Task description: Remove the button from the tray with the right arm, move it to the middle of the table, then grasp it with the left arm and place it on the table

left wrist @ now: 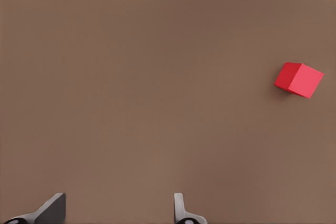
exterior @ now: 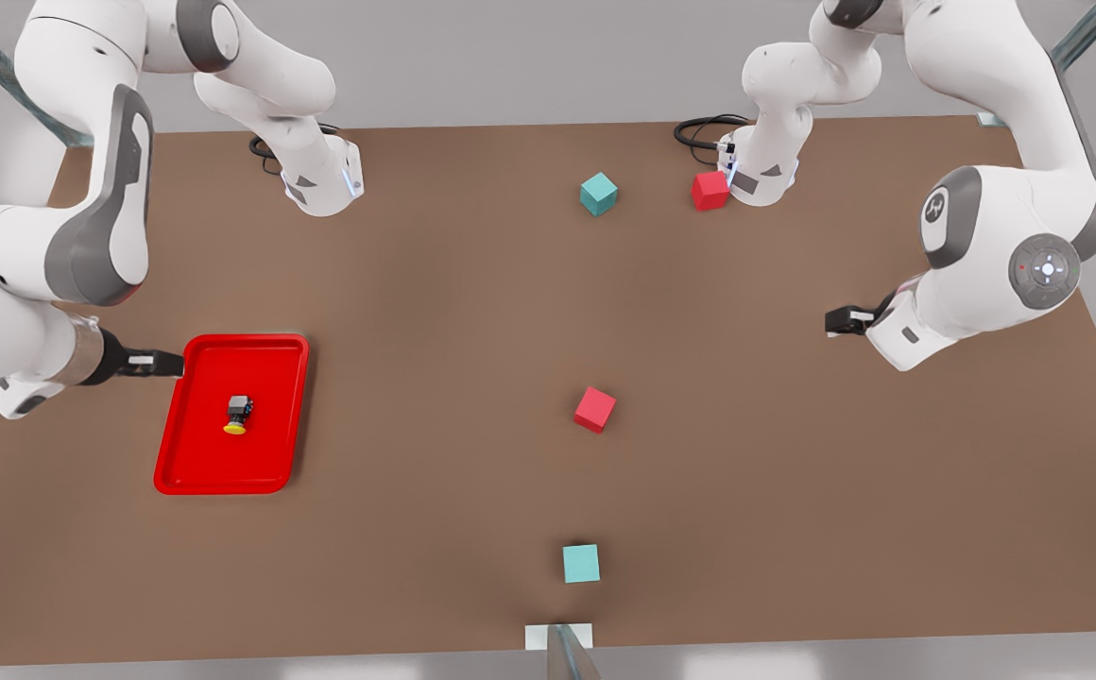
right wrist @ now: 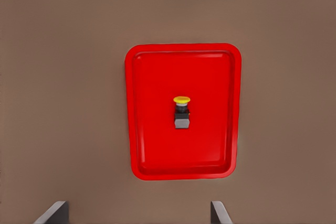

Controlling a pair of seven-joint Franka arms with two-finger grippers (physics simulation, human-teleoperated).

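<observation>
In the front view the button (exterior: pixel 238 414) lies on its side in the tray (exterior: pixel 191 453), the right gripper (exterior: pixel 159 363) hanging beside the rim and the left gripper (exterior: pixel 843 321) waiting well apart. The left wrist view shows wide-spread fingers (left wrist: pixel 181 211) over bare table (left wrist: pixel 131 77) near a red cube (left wrist: pixel 298 80). The right wrist view shows that claw equally wide with the button ahead, so the pick seems not yet begun; next it must descend and straddle the body.

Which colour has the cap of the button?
Yellow; the button shows best in the right wrist view.

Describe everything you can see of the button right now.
The button is tiny, with a dark grey boxy body and a round yellow cap, plastic-looking. It lies on its side near the middle of the red tray, cap toward the front view's bottom, touching only the tray floor. The right end effector, fingers open, hovers at the tray's rim, not touching it.
</observation>
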